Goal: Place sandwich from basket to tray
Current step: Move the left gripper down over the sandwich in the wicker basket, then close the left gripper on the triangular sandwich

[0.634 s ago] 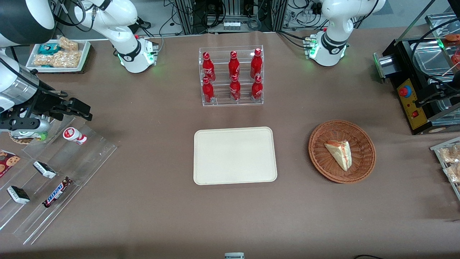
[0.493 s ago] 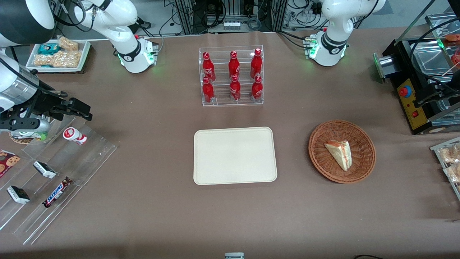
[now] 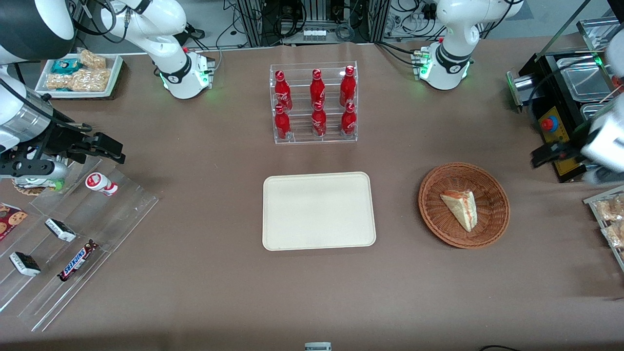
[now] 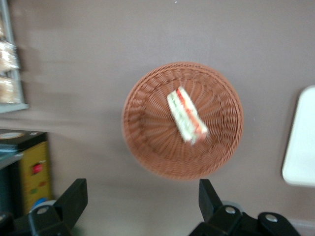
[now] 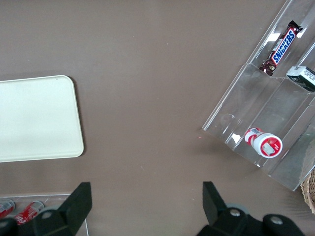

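Tray (image 3: 319,210) lies bare at table centre. Toward the working arm's end, the wicker basket (image 3: 464,205) holds the wrapped sandwich (image 3: 460,208), probably light, soft and slippery: grip gently across its broad faces. Gripper (image 4: 142,206) hovers nearby, fingers spread, empty.

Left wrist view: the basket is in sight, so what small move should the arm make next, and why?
Probably carry the gripper in over the basket and centre it above the sandwich. Its jaws stand open and empty, off the basket's rim over bare table, and the sandwich lies untouched in the basket, with nothing on the tray.
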`<state>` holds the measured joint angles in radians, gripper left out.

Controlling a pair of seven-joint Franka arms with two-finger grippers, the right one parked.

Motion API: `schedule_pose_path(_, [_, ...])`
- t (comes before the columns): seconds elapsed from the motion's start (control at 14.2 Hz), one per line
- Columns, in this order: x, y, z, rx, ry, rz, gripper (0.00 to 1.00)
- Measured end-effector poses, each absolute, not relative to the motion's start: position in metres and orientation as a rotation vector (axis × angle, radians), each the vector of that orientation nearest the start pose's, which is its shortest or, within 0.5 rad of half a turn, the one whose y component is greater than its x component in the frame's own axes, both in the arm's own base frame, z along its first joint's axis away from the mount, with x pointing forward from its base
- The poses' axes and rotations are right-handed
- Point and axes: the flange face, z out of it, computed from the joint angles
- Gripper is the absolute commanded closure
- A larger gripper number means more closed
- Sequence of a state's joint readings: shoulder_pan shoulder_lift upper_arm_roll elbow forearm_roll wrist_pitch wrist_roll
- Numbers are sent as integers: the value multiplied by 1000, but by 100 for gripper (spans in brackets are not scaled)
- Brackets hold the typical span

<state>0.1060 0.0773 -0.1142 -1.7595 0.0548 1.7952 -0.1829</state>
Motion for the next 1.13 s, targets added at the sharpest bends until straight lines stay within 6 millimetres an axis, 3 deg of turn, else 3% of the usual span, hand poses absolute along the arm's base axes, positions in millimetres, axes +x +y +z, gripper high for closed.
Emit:
schedule_pose_path(0.14, [584,-25,440,-3063,-490,14,0])
schedule_pose_path(0.28, [583,-46,392,-3035,-716,-20,0])
schedule_pose_path(0.56, [584,-76,338,-3006,-879,7,0])
schedule_pose_path(0.92, [575,-67,278,-2949,-849,133,0])
schedule_pose_path(0.99, [575,-65,268,-2941,-840,140,4])
schedule_pose_path(1.06, [577,-62,260,-2942,-844,136,40])
schedule_pose_path(1.13, [579,-60,252,-2945,-853,125,92])
